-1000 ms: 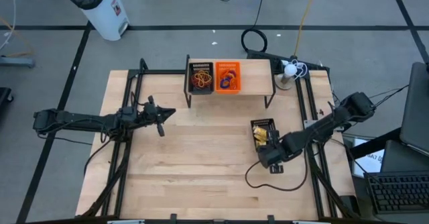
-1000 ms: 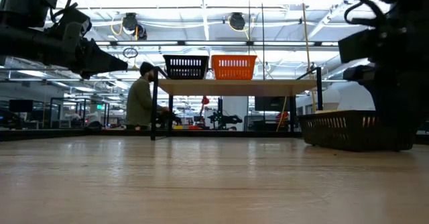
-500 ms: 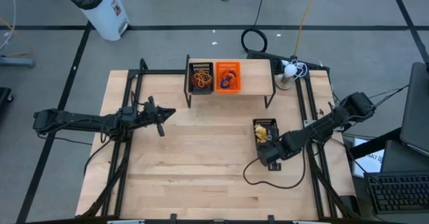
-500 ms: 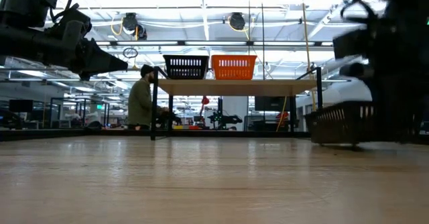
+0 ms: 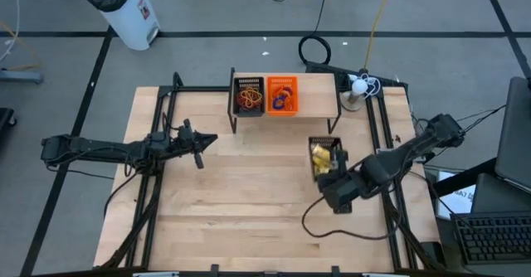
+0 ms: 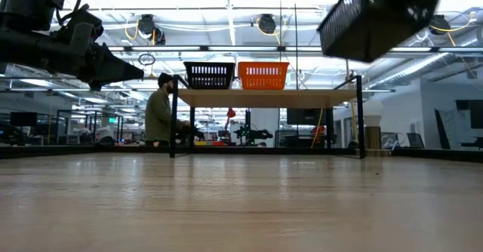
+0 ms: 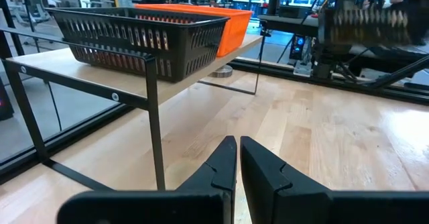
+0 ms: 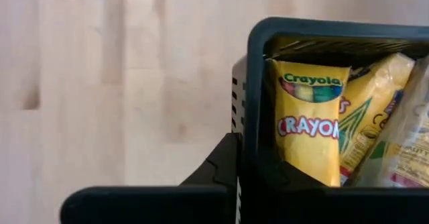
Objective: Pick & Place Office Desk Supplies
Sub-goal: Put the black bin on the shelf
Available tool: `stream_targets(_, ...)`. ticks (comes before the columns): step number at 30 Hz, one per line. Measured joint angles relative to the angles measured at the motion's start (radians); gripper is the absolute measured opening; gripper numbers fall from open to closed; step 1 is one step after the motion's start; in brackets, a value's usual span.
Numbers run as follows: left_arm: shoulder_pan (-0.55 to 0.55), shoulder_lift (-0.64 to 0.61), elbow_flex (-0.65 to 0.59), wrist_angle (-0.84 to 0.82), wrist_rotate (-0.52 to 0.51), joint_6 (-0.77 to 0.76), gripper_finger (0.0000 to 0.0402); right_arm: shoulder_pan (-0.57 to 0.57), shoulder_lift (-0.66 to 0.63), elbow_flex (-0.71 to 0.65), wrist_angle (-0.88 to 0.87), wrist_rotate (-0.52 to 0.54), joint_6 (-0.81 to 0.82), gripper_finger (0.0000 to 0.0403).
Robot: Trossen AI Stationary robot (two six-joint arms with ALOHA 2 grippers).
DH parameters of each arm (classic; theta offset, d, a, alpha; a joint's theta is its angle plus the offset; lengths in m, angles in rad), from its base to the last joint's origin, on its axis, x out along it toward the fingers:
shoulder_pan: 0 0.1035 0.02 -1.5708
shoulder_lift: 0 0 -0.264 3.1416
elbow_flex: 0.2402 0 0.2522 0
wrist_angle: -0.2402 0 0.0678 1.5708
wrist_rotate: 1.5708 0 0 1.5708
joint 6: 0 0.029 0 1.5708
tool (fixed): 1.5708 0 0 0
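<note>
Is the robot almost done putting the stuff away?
Partly. Two baskets, a black one and an orange one, already sit filled on the shelf. The right tool is shut on a third basket of crayon packs, lifted off the table. It's not yet shelved.

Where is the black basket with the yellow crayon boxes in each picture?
High view: black basket right of centre, held by the right tool.
Low view: top right, tilted in the air.
Left wrist view: blurred, upper right.
Right wrist view: fills the right side, crayon boxes inside.
Shared landmark: the orange basket on the shelf.
</note>
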Motion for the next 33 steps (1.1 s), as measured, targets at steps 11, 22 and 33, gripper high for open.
stream_targets(11,0.000,0.000,0.000,0.000,0.000,-0.017,0.0024,-0.297,0.000,0.263,-0.154,0.054,-0.333,0.0000)
stream_targets(22,0.000,0.000,0.000,-0.001,0.000,-0.035,0.0024,-0.709,0.000,0.266,-0.054,-0.112,-0.700,0.0000)
stream_targets(33,0.000,0.000,0.000,-0.001,0.000,-0.043,0.0024,-0.897,0.081,0.202,0.029,-0.187,-0.838,0.0000)
